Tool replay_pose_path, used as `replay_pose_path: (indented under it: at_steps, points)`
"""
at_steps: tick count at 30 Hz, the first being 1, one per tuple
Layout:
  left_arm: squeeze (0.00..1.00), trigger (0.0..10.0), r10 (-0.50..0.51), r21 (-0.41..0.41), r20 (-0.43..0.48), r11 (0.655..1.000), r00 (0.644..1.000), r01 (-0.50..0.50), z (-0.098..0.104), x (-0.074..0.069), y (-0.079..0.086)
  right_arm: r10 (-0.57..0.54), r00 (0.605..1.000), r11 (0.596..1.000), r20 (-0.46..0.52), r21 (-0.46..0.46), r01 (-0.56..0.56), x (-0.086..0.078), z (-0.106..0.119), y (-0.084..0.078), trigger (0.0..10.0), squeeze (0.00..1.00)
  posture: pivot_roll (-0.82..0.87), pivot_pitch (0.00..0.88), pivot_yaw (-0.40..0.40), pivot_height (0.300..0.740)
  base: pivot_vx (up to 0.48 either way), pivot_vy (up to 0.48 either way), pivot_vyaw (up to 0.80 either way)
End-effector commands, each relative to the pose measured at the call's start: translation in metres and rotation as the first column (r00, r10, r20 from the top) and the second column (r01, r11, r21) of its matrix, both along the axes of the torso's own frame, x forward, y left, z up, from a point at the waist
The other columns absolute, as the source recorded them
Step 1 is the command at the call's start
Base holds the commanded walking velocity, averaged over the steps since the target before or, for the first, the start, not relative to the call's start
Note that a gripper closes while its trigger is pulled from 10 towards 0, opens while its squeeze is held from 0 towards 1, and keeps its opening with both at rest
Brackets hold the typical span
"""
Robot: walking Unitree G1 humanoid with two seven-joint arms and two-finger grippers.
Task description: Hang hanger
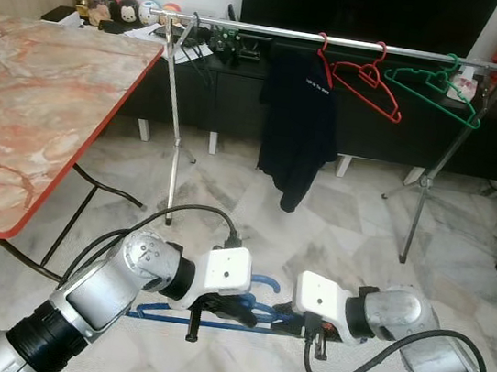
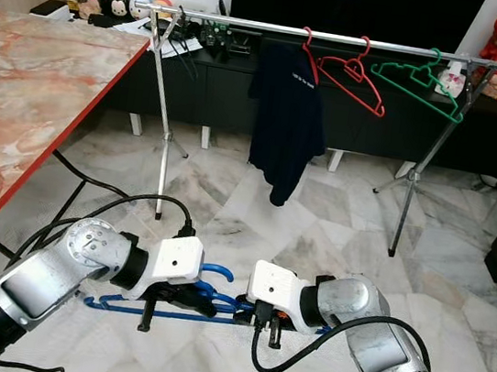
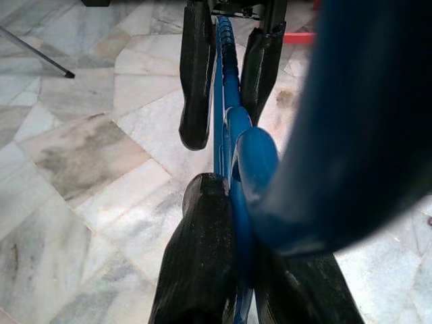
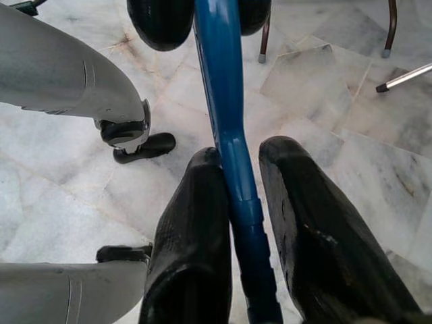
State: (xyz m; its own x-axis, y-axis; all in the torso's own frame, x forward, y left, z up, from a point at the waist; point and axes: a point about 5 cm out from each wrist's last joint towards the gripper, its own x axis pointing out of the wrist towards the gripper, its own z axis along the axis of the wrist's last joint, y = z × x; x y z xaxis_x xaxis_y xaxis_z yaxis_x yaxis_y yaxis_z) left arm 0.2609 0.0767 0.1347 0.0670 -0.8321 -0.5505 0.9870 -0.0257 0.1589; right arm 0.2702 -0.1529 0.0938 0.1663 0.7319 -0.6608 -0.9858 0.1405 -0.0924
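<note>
Blue plastic filled the space between my hands: the blue hanger (image 1: 212, 315) hung low in front of me, well above the marble floor (image 1: 352, 238), its long bar lying crosswise. My left gripper (image 1: 224, 307) was clenched on it near the hook end, and the left wrist view showed the ribbed blue arm running straight out from between those fingers (image 3: 196, 270). My right gripper (image 1: 313, 329) was open around the bar further along; its fingers (image 4: 192, 236) sat on either side of the blue bar, with a gap on one side. I judged the right hand was there to keep the hanger level and stop it swinging (one grip alone might let it pivot).

Ahead, well apart from my hands, stood the clothes rail (image 1: 343, 42) on its metal tripod legs. On it hung a dark garment (image 1: 299, 124), a red hanger (image 1: 369, 83) and a green hanger (image 1: 434, 87), the last two tilted along the rail. Between the left leg and the garment the rail looked bare, and that seemed the likeliest spot for the hook. To my left was a marble-patterned table with a red edge (image 1: 46, 111); behind the rail, a dark low cabinet (image 1: 478, 135) with small figurines (image 1: 130, 7) at its left end.

My judgement was that the hanging had not yet begun: the hanger needed raising to rail height with the hook turned upward.
</note>
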Motion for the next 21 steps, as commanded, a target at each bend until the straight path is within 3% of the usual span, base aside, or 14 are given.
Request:
replay_pose_path:
  at_steps: [1,21]
  points:
    - [0.00,0.0,-0.025,0.018,-0.033,0.999,0.999,0.026,-0.006,-0.004,-0.003,-0.017,0.999,0.999,0.049,0.051,0.015,0.009,0.015,0.001,10.0,1.00,-0.01,0.000,-0.011,0.740,0.000,0.000,0.00]
    - [0.00,0.0,0.006,0.058,0.030,0.998,1.000,-0.007,0.000,0.000,0.008,-0.007,0.999,0.999,0.034,0.036,0.005,0.006,0.019,-0.006,10.0,1.00,-0.02,0.000,-0.005,0.740,0.000,0.000,0.00]
